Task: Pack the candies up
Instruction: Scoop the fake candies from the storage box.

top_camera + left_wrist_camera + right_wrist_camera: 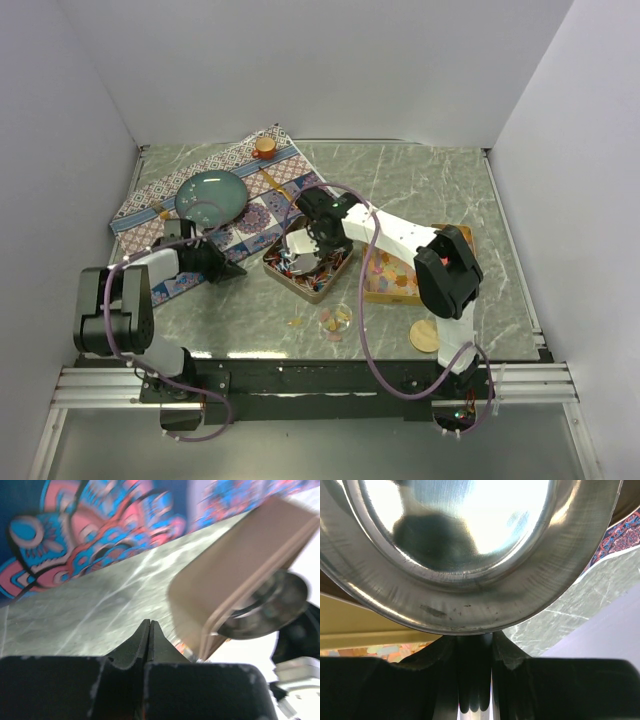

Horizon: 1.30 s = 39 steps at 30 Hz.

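Observation:
A gold tin (322, 285) at the table's middle holds red-white-black candies (300, 265). My right gripper (318, 238) is over this tin, shut on the dark handle of a round silver scoop (298, 243). The scoop's shiny bowl (470, 555) fills the right wrist view above the gripper (475, 637), with pale candies (380, 650) below at the left. A second tin (385, 290) with pale candies lies under the right arm. A small clear dish of pink-orange-yellow candies (336, 319) sits in front. My left gripper (238, 270) is shut and empty left of the tin (240, 565), low over the table (149, 622).
A patterned cloth (170, 190) with a green plate (212, 195) and a small orange-topped piece (265, 147) lies at the back left. A cork disc (424, 336) lies at the front right. A few loose candies (294, 322) lie near the clear dish.

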Each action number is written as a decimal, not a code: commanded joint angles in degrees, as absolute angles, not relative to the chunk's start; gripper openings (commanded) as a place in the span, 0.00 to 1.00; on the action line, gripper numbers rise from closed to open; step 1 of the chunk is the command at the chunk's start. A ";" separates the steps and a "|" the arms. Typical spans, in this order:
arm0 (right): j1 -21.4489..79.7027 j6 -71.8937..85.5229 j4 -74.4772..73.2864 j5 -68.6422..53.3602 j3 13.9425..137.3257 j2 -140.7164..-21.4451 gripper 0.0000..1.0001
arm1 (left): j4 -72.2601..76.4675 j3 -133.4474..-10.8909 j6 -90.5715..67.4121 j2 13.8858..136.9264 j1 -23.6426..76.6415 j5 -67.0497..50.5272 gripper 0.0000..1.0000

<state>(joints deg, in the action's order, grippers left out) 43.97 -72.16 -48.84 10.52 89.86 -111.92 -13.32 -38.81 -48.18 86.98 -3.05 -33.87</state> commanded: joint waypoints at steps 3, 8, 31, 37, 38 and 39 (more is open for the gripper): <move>45.26 -72.69 -51.59 10.55 92.73 -113.64 0.00 | -10.64 -38.58 -48.25 92.81 1.12 -38.41 0.01; 45.35 -72.60 -50.10 10.11 92.02 -114.43 0.00 | -6.69 -41.13 -49.30 97.28 4.92 -38.94 0.01; 43.86 -54.68 -39.48 -8.35 85.08 -112.77 0.00 | -1.49 -43.59 -50.71 102.13 9.93 -38.59 0.01; 43.42 -46.06 -31.22 -7.73 80.69 -111.97 0.00 | -1.58 -43.68 -50.19 101.95 9.93 -38.32 0.01; 43.33 -45.45 -30.42 -7.65 80.34 -111.62 0.00 | -1.58 -43.68 -50.19 102.13 9.93 -38.32 0.01; 43.33 -44.66 -29.63 -7.73 79.72 -111.45 0.00 | -1.58 -43.77 -50.19 102.22 9.93 -38.32 0.01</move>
